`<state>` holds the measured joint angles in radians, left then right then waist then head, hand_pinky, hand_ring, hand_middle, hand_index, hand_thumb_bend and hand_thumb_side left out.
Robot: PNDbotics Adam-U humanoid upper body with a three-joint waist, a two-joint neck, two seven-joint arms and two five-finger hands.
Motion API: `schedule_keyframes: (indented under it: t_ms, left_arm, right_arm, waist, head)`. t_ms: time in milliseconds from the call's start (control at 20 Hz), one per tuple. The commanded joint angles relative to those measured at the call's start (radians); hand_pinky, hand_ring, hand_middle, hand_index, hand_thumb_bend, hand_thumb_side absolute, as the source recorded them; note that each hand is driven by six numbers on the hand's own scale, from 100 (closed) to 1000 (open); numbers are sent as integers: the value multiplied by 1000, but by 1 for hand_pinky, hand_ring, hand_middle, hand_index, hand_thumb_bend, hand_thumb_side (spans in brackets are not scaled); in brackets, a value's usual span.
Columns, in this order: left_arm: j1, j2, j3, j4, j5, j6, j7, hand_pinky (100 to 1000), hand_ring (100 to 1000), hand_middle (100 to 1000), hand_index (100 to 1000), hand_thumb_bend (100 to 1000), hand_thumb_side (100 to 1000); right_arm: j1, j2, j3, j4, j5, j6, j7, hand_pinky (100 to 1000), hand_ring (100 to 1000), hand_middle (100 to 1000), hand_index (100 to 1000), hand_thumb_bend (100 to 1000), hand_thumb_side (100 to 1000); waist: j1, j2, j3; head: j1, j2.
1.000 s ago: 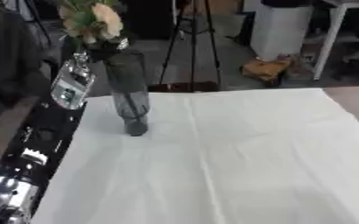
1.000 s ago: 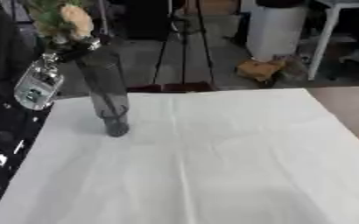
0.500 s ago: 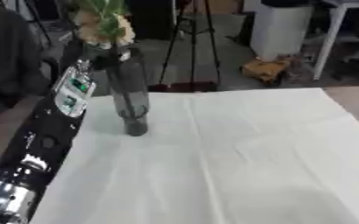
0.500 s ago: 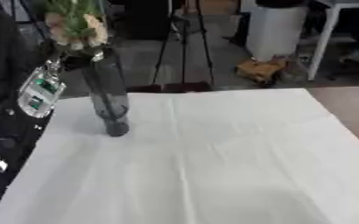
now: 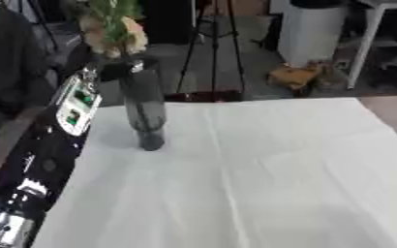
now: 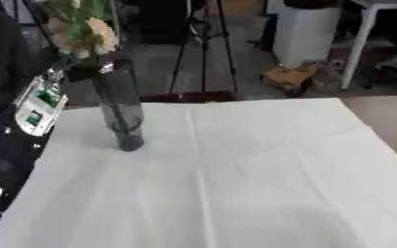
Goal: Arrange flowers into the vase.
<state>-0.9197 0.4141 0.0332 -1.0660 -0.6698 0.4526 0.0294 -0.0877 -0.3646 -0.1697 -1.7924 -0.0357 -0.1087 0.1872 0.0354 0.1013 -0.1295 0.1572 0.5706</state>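
A tall dark glass vase [image 5: 144,112] stands on the white cloth near the table's left side. A bunch of pale peach flowers [image 5: 114,33] with green leaves sits right above the vase's mouth, its stems reaching down into the vase. My left arm rises from the lower left corner along the table's edge. My left hand [image 5: 99,67] is a dark shape beside the vase's rim, curled around the stems just under the blooms. How far the stems reach into the vase is hidden by the dark glass. My right hand shows in neither view.
The white tablecloth [image 5: 261,174] spreads to the right of the vase and toward me. Behind the table stand a black tripod [image 5: 212,43], a white bin [image 5: 308,29] and a white table leg [image 5: 361,43]. A person in dark clothing [image 5: 7,72] stands at the far left.
My left hand has brought the flowers a little down and to the right, closer over the vase's mouth. The vase has stayed in place.
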Motion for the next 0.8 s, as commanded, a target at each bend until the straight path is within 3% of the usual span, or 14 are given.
schedule_keyframes:
  t_ms: [50,300,700,800]
  left_arm:
    - [3,41,-7,-71,23,-4,-11,697,788,691,730,1000,627]
    - [73,49,-9,-171,95,-11,-11,691,787,686,728,1000,628]
    - [85,51,-13,-193,122,-3,-2,678,785,676,715,1000,631]
    - [119,47,0,-227,144,-23,19,661,775,666,702,1000,632]
  right_arm:
    - [-8,-12,-11,-7,6,1,-3,888,883,840,1000,157,708]
    - [-9,-10,-13,-7,5,1,-5,888,884,840,1000,157,707]
    - [-9,-10,-13,-7,5,1,-5,888,884,840,1000,158,707]
    - [-9,-7,-14,-7,5,1,-6,888,885,840,1000,158,708]
  waist:
    - [0,-15,4]
    - [-4,-15,14]
    - [-5,-15,17]
    - [-8,-12,24]
  head:
    - [-6,-5]
    - [-11,-6]
    - [-11,-7]
    - [-12,-9]
